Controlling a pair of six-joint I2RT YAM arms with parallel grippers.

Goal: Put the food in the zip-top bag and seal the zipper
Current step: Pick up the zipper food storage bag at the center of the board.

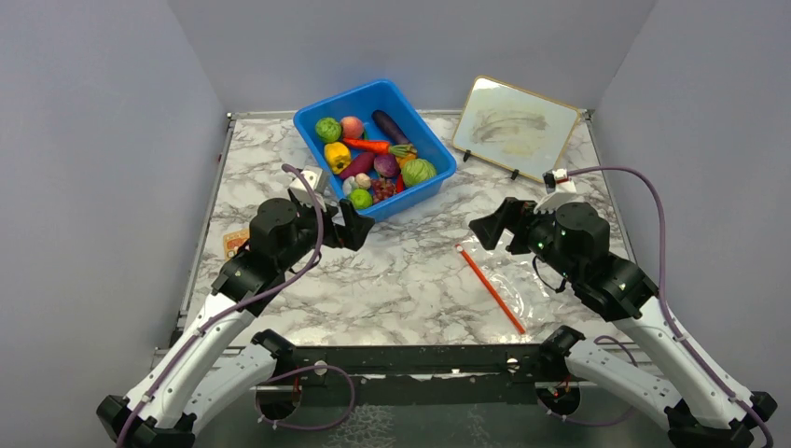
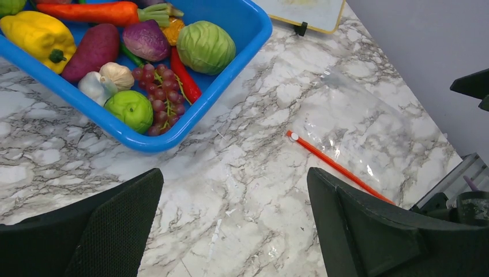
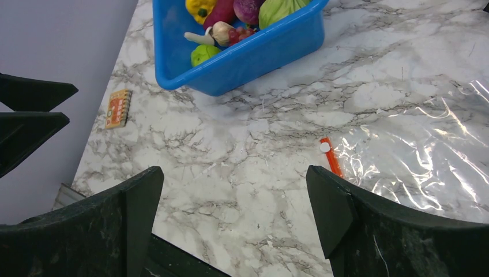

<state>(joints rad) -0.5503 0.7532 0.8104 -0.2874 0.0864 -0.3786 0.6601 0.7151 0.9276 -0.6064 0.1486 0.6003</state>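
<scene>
The toy food point(image 1: 373, 154) lies in a blue bin point(image 1: 312, 140) at the back middle: cabbages, yellow pepper, carrot, eggplant, grapes; it also shows in the left wrist view point(image 2: 144, 63). The clear zip-top bag point(image 1: 527, 285) lies flat on the table at right, its red-orange zipper point(image 1: 490, 287) along the left edge; the bag point(image 2: 363, 127) and zipper point(image 2: 337, 166) show in the left wrist view, and the zipper end point(image 3: 330, 156) in the right wrist view. My left gripper point(image 1: 353, 227) is open and empty, just in front of the bin. My right gripper point(image 1: 492, 229) is open and empty, above the zipper's far end.
A framed whiteboard point(image 1: 513, 126) leans at the back right. A small orange card point(image 1: 235, 243) lies near the table's left edge, also in the right wrist view point(image 3: 117, 108). Grey walls close in left, right and back.
</scene>
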